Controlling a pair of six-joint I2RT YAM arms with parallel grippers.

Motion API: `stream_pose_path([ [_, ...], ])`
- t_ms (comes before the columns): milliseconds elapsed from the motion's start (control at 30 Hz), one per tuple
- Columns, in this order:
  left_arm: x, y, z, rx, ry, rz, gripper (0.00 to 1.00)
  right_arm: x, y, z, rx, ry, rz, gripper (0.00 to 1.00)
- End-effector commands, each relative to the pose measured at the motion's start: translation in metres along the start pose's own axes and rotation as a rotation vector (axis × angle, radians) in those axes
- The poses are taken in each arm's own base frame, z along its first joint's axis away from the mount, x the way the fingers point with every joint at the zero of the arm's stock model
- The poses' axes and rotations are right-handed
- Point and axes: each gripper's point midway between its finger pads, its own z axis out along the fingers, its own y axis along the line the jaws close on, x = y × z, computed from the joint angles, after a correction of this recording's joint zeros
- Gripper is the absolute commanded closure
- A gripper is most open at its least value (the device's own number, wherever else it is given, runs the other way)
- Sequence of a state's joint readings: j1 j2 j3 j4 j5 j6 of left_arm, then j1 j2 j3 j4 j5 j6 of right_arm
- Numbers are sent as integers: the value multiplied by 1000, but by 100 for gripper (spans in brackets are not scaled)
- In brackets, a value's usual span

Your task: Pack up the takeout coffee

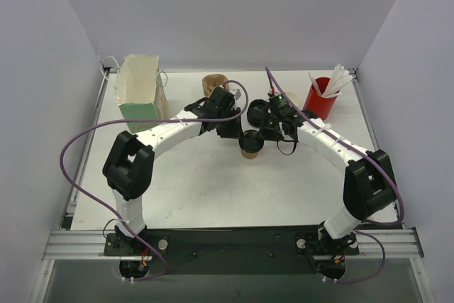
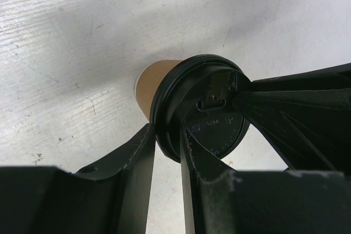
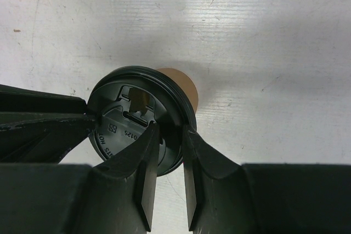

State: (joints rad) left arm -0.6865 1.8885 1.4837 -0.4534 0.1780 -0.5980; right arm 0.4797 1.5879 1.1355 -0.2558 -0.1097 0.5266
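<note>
Top external view first: finds the takeout coffee [image 1: 250, 148] upright on the white table [image 1: 213, 189], mid-table, hemmed in between the left gripper [image 1: 237, 133] and the right gripper [image 1: 268, 136]. Well apart from the pale green paper bag [image 1: 140, 90] at the far left. Not yet inside any bag or carrier, so early in the packing, by the look of it.

Left wrist view: clamped on the black lid [image 2: 214, 127] at its rim, with one finger outside the edge and the other on the lid's top. Right wrist view: pinched on that same rim from the opposite side, again with one finger inside and one outside. Hard to say how firmly on either side.

Risks from here, as judgement only:

- Could peel the lid off if lifted by the rim alone, gripping plastic rather than the kraft body, and so drop or spill the cup.
- Could twist or crack the rim if pulled in different directions by two arms at once.
- Could tip the cup if let go unevenly, one side before the other.
- Could knock the brown cardboard cup carrier or the spare lid [image 1: 257, 111] just behind while swinging toward the bag.

Safer to press down evenly, check the seating all round, then regrip around the body before carrying.
</note>
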Motion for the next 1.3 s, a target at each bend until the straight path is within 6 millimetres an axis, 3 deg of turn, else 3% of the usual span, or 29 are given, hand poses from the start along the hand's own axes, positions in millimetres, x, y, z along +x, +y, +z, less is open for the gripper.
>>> stream_pose_path([
  [0,-24,-34,-28,83,-73,31,67,2,7,3,-7,3,-2,82],
  [367,-28,-35,-35,74,-81,48,68,2,8,3,-2,1,-10,82],
  [767,-30,-37,-40,69,-64,76,60,1,7,2,5,1,-13,82],
  [1267,-15,-18,-42,2,-41,71,61,4,15,0,12,-3,-51,82],
])
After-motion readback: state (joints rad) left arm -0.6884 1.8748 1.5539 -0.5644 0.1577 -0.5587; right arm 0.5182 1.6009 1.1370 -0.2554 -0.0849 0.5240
